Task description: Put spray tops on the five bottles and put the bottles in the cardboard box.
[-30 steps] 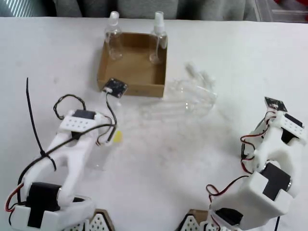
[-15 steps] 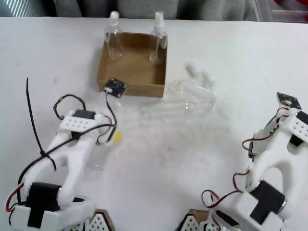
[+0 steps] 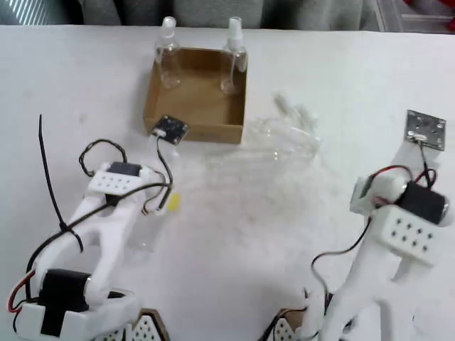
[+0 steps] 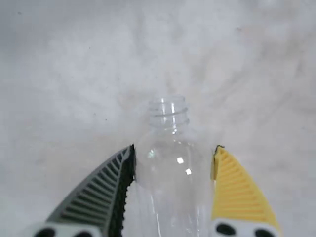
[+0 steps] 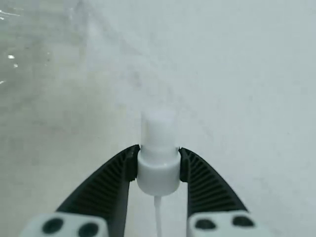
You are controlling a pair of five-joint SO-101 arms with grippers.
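- Overhead, the cardboard box (image 3: 206, 132) sits open at the far middle of the table (image 3: 71, 71). Two capped bottles (image 3: 168, 60) stand upright inside it against its far wall, one in each far corner.
- Just right of the box, a heap of loose bottles (image 3: 288, 142) lies on the table. They are clear and overlap, so there are perhaps three, though the count is hard to make out. A few loose spray tops (image 3: 291, 108) lie at the heap's far edge.
- The left arm (image 3: 106, 213) stretches over the near-left part of the table, in front of the box. The right arm (image 3: 394, 234) stands at the near right, well apart from the heap.
- At the left wrist, the left gripper (image 4: 173, 150) has its fingers (image 4: 106, 192), one dark grey and one yellow, clamped on the shoulders of an uncapped bottle (image 4: 170, 177). The bottle's threaded neck is open and points away from the wrist, with the table behind it.
- At the right wrist, the right gripper (image 5: 158, 153) has its black fingers (image 5: 116, 182) closed on the collar of a white spray top (image 5: 159, 131). The nozzle head sticks out past the fingertips, and the thin dip tube (image 5: 158, 217) runs back between the fingers.
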